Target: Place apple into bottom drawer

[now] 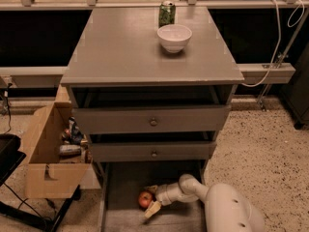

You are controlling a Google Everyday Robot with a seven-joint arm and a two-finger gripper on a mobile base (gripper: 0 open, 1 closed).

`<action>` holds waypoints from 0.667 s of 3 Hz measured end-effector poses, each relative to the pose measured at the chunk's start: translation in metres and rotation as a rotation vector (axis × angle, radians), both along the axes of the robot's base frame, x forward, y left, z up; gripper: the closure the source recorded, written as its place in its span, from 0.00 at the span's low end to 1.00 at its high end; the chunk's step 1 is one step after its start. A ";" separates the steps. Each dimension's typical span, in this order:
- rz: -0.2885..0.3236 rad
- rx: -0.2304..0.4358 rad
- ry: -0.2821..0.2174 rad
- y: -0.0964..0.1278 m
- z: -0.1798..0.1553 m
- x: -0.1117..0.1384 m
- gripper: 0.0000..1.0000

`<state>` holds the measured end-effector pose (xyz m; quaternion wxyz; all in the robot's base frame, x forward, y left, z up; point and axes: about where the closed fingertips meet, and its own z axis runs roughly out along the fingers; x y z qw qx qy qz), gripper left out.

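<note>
The bottom drawer (123,216) of the grey table (125,52) is standing pulled out beneath the table's two shut upper drawers. The apple (144,199) is resting on the drawer's floor, below the table's front edge. The pincer (148,203) is reaching into the drawer from the table's right side, its two fingers standing apart, one above and one below the apple, without clamping it. A white bowl (174,36) and a green can (167,13) are sitting at the table's back. A cardboard box (46,178) is lying left of the table.
</note>
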<state>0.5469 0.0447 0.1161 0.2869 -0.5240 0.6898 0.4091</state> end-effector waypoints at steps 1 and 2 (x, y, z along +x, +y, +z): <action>0.000 0.000 0.000 0.000 0.000 0.000 0.00; 0.000 0.000 0.000 0.000 0.000 0.000 0.18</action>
